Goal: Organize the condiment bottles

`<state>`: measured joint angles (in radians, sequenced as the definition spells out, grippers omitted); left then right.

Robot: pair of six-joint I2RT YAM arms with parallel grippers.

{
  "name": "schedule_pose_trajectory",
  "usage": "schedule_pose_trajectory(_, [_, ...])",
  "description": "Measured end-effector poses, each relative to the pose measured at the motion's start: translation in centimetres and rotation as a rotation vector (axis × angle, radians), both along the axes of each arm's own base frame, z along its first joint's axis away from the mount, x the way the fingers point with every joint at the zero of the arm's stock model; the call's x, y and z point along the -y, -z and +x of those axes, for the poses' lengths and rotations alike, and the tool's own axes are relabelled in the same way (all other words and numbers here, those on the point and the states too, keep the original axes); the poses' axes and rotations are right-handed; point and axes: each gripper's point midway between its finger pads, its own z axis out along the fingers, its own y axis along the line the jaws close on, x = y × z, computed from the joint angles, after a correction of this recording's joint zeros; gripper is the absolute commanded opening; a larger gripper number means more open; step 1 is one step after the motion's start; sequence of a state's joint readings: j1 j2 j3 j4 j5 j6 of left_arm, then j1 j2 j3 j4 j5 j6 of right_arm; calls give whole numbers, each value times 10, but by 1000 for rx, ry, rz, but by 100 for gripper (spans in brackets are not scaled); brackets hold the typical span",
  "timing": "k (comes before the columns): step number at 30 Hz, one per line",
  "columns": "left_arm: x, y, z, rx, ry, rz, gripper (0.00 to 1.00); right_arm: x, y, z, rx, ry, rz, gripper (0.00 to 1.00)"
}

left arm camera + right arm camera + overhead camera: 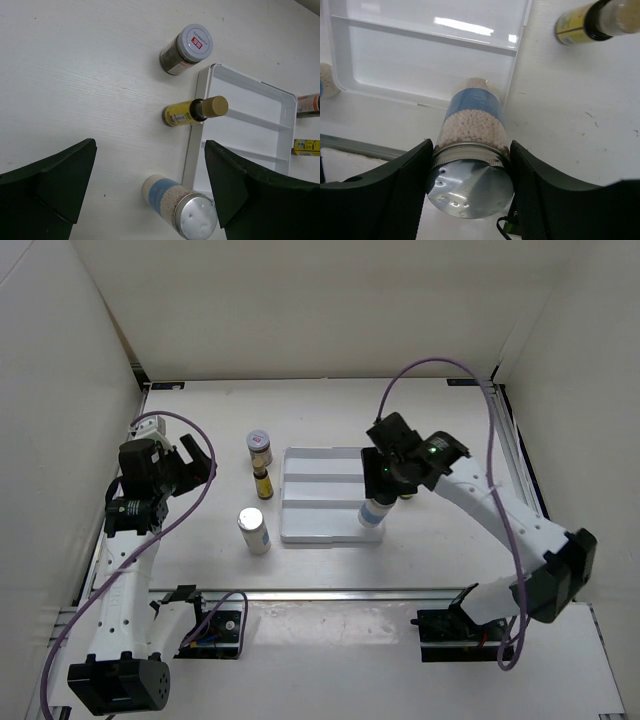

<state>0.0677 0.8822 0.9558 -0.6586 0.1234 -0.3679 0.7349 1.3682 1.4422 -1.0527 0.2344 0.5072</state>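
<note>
Gripping the white bottle [472, 116] by its silver top [470, 192], your right hand [470, 150] has its fingers snug on both sides, at the near right corner of the white tray [320, 462]. Inside the rim or on it, I can't tell. It looks like the placing step, so next seat it upright and release. Your left hand [150, 147] hangs wide open and holds nothing, over the left side of the surface [450, 420]. Beside the tray's left edge stand a brown jar [259, 447], a yellow bottle [264, 483] and a second white bottle [254, 531]. Nothing blocks you.
</note>
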Motion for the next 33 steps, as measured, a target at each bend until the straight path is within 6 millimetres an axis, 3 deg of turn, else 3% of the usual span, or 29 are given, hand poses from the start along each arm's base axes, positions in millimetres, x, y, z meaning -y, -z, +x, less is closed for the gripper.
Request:
schedule_pose_trajectory(6, [2, 1, 0, -2, 7, 0, 100, -10, 63, 8, -89, -1, -76, 1])
schedule_pose_trajectory(9, [6, 4, -1, -8, 21, 0, 100, -10, 79, 8, -111, 0, -100, 4])
schedule_pose_trajectory(11, [9, 8, -2, -16, 33, 0, 100, -11, 82, 10, -107, 1, -100, 12])
schedule_pose_trajectory(12, [13, 10, -2, -17, 43, 2, 100, -12, 82, 12, -100, 2, -97, 44])
schedule_pose_trajectory(13, [16, 12, -4, -20, 54, 0, 100, -13, 82, 13, -97, 1, -93, 59])
schedule_pose_trajectory(15, [22, 15, -8, -25, 74, -6, 100, -15, 81, 14, -90, -1, -89, 82])
schedule_pose_trajectory(18, [33, 10, -13, -26, 122, -25, 100, -17, 75, 16, -70, -2, -92, 97])
schedule_pose_trajectory(25, [59, -16, -30, -41, 232, -72, 100, -20, 33, 37, 67, 10, -74, 100])
schedule_pose_trajectory(33, [96, 12, -64, -222, 362, -100, 100, -14, 20, 41, 114, 13, -85, 100])
